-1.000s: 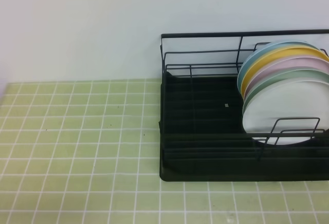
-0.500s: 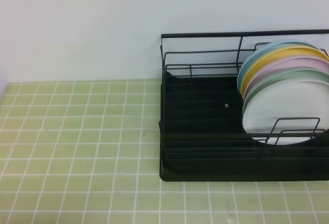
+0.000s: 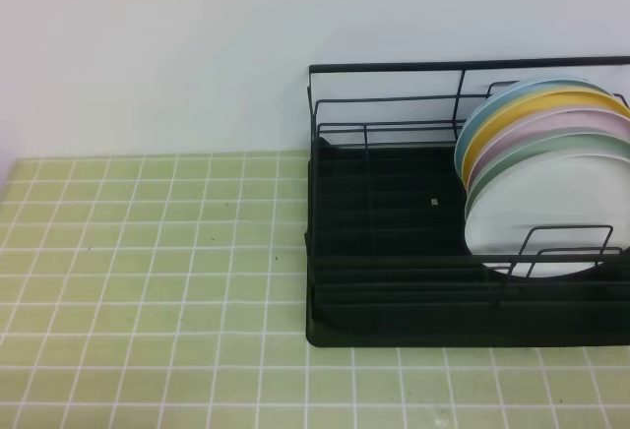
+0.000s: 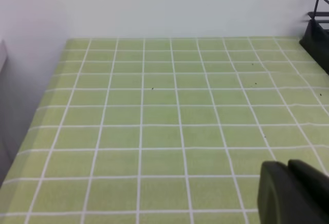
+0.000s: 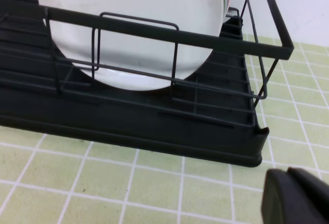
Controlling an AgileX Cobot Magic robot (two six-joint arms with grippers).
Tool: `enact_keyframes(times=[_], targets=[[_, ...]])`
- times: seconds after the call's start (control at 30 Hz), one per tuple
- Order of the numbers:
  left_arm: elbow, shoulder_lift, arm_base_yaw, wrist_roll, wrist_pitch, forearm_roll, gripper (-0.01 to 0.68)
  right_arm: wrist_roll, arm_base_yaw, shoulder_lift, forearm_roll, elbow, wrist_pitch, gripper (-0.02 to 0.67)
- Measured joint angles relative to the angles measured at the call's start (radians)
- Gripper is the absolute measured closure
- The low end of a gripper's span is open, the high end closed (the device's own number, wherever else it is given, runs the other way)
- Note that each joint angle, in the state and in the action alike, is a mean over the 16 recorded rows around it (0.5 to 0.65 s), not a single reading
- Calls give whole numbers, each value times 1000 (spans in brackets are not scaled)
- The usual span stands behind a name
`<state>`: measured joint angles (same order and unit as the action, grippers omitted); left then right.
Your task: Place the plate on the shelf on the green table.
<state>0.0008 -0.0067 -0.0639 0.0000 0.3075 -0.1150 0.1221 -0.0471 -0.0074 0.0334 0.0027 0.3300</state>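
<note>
Apparently nothing has changed since the earlier frames: in the high view every plate and wire sits where it did a second ago. The plate [image 3: 536,217] is plain, glossy white with a shallow rim, standing on edge at the front of a leaning row, at about 3 o'clock in the high view. Behind it stand a mint-green plate [image 3: 551,141], a pink plate [image 3: 551,122], a yellow plate [image 3: 536,104] and a blue plate [image 3: 507,96]. All stand in the shelf [image 3: 384,252] (black wire over a ridged tray), which rests on the green tabletop [image 3: 148,252]. No writing is legible; a tiny pale speck [image 3: 433,201] on the tray may be a label. The left end effector [image 4: 295,193] and right end effector [image 5: 298,196] are only partly visible at 5 o'clock of their wrist views, closed and gripping nothing.
</note>
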Motion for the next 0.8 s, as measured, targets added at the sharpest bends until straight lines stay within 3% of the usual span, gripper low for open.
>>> enact_keyframes(times=[0.8], targets=[[0, 0, 0, 0, -1, -1, 675, 0, 0, -3, 2, 5, -3, 652]])
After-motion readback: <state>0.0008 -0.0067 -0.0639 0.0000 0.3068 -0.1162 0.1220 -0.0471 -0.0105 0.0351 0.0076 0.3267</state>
